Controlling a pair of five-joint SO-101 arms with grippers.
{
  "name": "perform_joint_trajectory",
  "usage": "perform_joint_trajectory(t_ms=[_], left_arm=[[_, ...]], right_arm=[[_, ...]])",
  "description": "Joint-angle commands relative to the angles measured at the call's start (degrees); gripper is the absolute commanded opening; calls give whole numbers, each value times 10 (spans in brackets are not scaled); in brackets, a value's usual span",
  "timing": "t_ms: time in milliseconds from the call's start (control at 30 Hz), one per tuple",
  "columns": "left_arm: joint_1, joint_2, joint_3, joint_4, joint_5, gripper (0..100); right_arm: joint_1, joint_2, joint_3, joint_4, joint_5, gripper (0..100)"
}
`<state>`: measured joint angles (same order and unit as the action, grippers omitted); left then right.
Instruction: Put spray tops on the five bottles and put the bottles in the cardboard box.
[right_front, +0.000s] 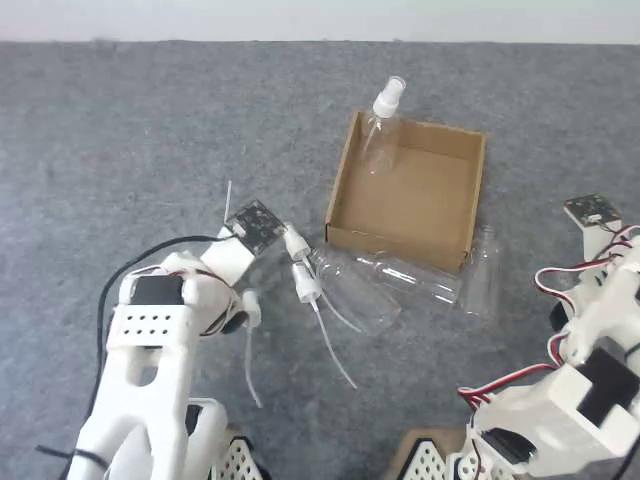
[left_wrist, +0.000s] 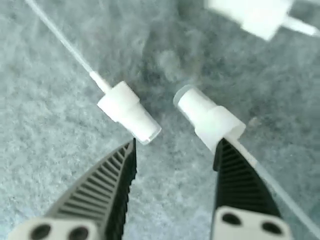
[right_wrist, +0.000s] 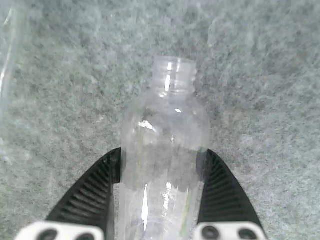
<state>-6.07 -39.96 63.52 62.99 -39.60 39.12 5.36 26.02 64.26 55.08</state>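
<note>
Left tool (left_wrist: 175, 145) gapes before two spray tops (left_wrist: 129, 111); right tool (right_wrist: 163, 152) clasps uncapped bottle (right_wrist: 165, 130)

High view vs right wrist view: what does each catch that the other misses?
High view adds: the cardboard box, a bottle with a spray top in its far corner, bare bottles in front of it, and loose spray tops near the left arm. Right wrist view adds: the right gripper closed around an uncapped bottle, its open threaded neck pointing away. Shared: the grey carpet.
</note>
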Motion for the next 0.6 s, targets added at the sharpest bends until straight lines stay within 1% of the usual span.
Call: perform_joint_trajectory(t_ms=[0,167,233,267,333,433,500,567], left_arm=[[-14,-5,-26,12,-10,227],[-33,-7,-27,54,-101,227],[-40,-7,-27,62,-112,227],[-40,-6,-30,63,-105,227],[-40,-7,-45,62,-57,227],[-36,-3,-82,53,44,227],[-19,-2,-87,31,104,227],[8,-1,-81,16,142,227]], right_arm=[[9,-15,7,15,8,58],[9,-15,6,15,10,58],[9,-15,6,13,11,58],[9,-15,4,13,11,58],[9,-15,4,10,11,58],[9,-15,4,9,11,58],[9,-15,5,9,9,58],[9,-15,6,9,9,58]])
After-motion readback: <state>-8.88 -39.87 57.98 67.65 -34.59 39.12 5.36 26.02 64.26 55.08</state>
